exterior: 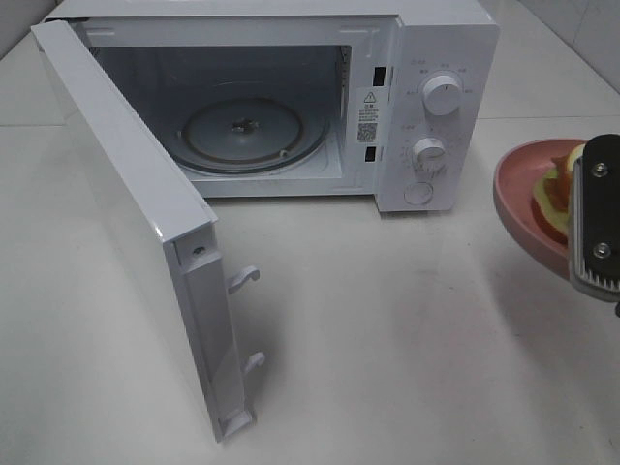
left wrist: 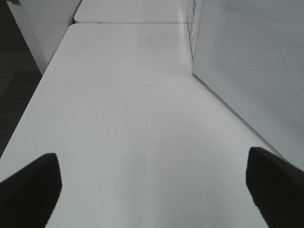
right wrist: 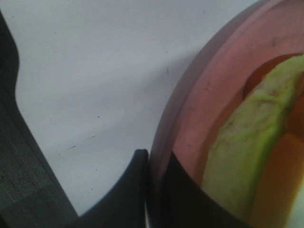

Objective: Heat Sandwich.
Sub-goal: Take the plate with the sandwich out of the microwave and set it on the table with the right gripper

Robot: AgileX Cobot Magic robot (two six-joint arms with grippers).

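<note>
At the right edge of the exterior high view, the right gripper (exterior: 593, 232) was clamped on the rim of the pink plate (exterior: 515, 199), jaws nearly shut with only the rim between them. The wrist view confirmed it: one dark finger (right wrist: 124, 197) outside the rim, the other inside, plate (right wrist: 199, 114) pinched between. The plate looked lifted off the white table (exterior: 387, 339), casting a shadow below. The sandwich (exterior: 560, 184) sat on the plate, lettuce (right wrist: 247, 142) and orange filling visible, partly hidden by the gripper. The microwave (exterior: 426, 107) stood at the back, door (exterior: 126, 223) swung fully open, glass turntable (exterior: 244, 136) bare inside. The plate was to the right of the microwave, near its control knobs (exterior: 443, 95). The left gripper (left wrist: 152, 185) hung over bare table beside the microwave's side wall (left wrist: 251, 66), jaws spread wide, holding nothing.
</note>
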